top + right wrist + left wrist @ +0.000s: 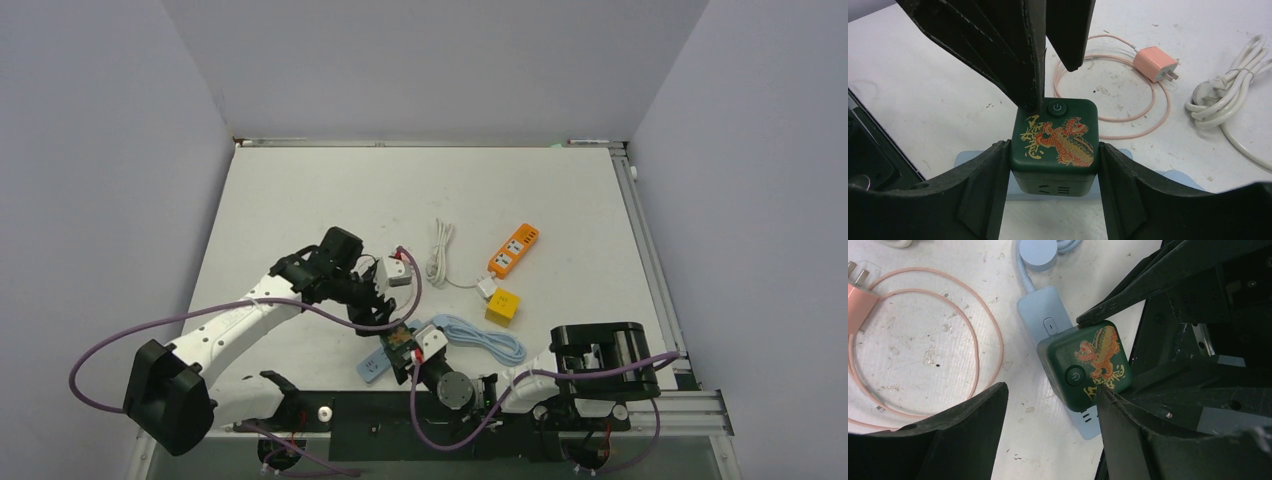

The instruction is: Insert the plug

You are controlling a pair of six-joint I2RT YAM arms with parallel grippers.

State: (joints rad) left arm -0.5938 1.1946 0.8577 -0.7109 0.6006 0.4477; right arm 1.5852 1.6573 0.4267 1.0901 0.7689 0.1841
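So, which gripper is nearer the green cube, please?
Right: the right gripper clamps the green cube by its sides; the left gripper hangs above, one finger at its edge.

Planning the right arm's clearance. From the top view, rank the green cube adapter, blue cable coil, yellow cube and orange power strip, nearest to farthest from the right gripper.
1. green cube adapter: held by the right gripper.
2. blue cable coil: just to its right.
3. yellow cube: farther back, to the right.
4. orange power strip: farthest, back right.
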